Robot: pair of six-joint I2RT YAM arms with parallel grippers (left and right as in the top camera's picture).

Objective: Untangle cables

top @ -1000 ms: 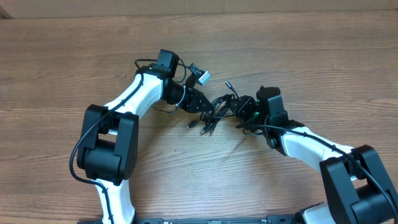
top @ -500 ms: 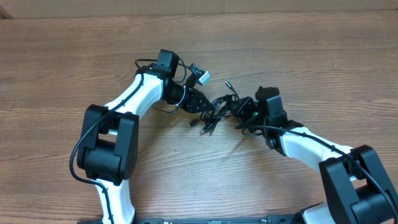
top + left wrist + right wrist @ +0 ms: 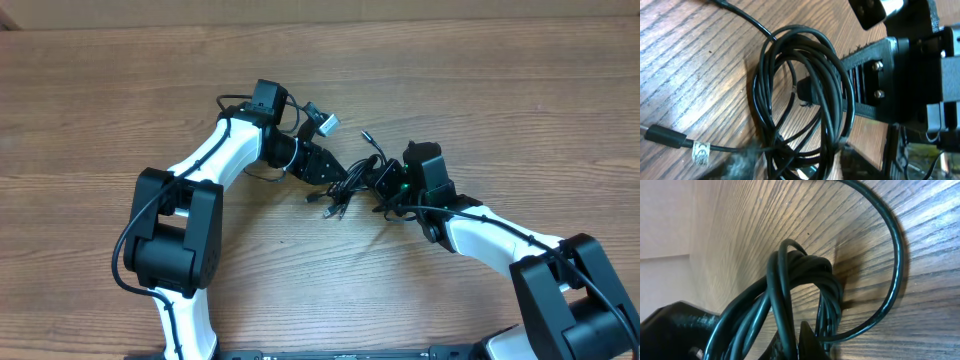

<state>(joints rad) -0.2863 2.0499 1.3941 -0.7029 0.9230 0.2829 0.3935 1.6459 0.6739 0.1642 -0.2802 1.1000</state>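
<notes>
1. The wood-grain tabletop (image 3: 500,90) filled nearly my whole overhead view, and of the room I saw only a pale strip (image 3: 320,10) past its far edge
2. The left arm (image 3: 225,150) and right arm (image 3: 490,235) reached in from either side and met near the middle of the tabletop
3. The left claw (image 3: 335,176) and right claw (image 3: 378,180) sat close together, both buried in the bundle. Each wrist view showed strands draped over a finger, but I could not tell how wide either claw stood, or whether it truly pinched a cord
4. The cables (image 3: 350,188) were held up off the tabletop between the claws as one knotted coil of several twisted loops. I judged this the opening step, getting a hold on both sides, with nothing separated yet
5. The plug ends (image 3: 326,208) trailed loose on the near side of the knot. To my mind the next move called for a firm pinch on one strand per claw, then a slow, low pull apart, watching that the loops slackened rather than cinched
</notes>
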